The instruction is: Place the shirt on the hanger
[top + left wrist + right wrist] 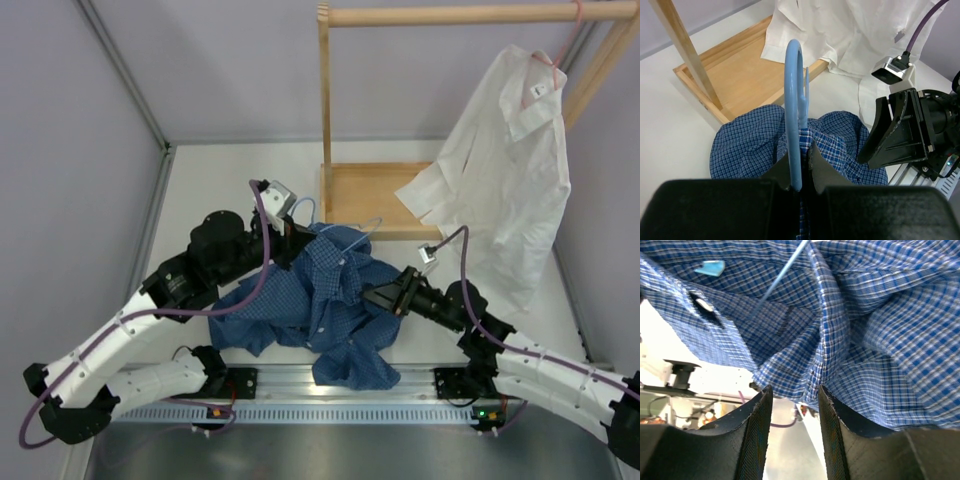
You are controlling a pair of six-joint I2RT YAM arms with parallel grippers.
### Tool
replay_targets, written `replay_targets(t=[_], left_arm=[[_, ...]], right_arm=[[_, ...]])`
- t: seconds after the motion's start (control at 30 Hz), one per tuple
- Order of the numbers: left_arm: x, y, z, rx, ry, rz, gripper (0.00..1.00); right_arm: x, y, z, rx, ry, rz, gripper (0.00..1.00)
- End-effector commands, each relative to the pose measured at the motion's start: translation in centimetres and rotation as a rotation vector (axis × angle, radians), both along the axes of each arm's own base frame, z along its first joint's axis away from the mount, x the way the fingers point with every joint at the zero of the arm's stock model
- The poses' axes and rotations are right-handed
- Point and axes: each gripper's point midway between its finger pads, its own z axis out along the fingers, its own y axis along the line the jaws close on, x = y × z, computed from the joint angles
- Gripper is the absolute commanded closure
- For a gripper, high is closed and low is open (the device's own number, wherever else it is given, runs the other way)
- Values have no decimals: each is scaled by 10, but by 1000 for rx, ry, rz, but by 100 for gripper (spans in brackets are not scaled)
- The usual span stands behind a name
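The white bench point(220, 180) carries a wooden garment rack point(325, 100) at its far side. The rack's flat tray base rests on the bench, and a white collared shirt point(510, 170) hangs from the top rail at the right.

The shirt point(320, 300), dark blue with a fine check, lies in a crumpled heap between the two arms, at the middle of the bench and just in front of the rack's base. Part of it is bunched up higher around the hanger, and the rest spreads toward the near edge.

The left arm point(150, 310) reaches in from the left and the right arm point(520, 350) from the right. Both end at the heap.

The hanger point(792, 100), thin light blue wire, stands upright with its hook rising out of the gathered cloth. One wire shoulder runs over the fabric in the right wrist view.

The left pincer point(800, 155) is clamped tight on the hanger's neck just below the hook, with checked cloth bunched around its fingers point(822, 172).

The right pincer point(795, 390) sits against the right side of the heap. Its jaws are parted to a narrow gap, and a fold of the shirt dips down to the tips without being pinched.
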Motion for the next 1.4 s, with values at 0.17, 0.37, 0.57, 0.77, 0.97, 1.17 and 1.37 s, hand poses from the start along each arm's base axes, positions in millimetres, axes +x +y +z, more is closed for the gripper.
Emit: replay_targets(t=[0.17, 0.37, 0.57, 0.77, 0.97, 1.17, 1.37], left_arm=[[2, -6, 28, -135, -75, 0, 100], [5, -3, 30, -148, -89, 25, 100], [3, -1, 30, -161, -101, 22, 100], [-2, -4, 25, -172, -96, -6, 100], [-3, 0, 26, -185, -106, -2, 100], [-3, 6, 27, -186, -122, 21, 100], [-1, 7, 20, -173, -116, 32, 100]], right_arm=[[-1, 9, 14, 44, 33, -16, 56], [-2, 14, -2, 39, 82, -35, 57], [-4, 14, -8, 54, 96, -56, 60], [8, 15, 2, 66, 72, -104, 62], [8, 28, 8, 100, 80, -66, 67], [1, 35, 13, 126, 87, -26, 73], [-4, 33, 27, 159, 72, -14, 75]])
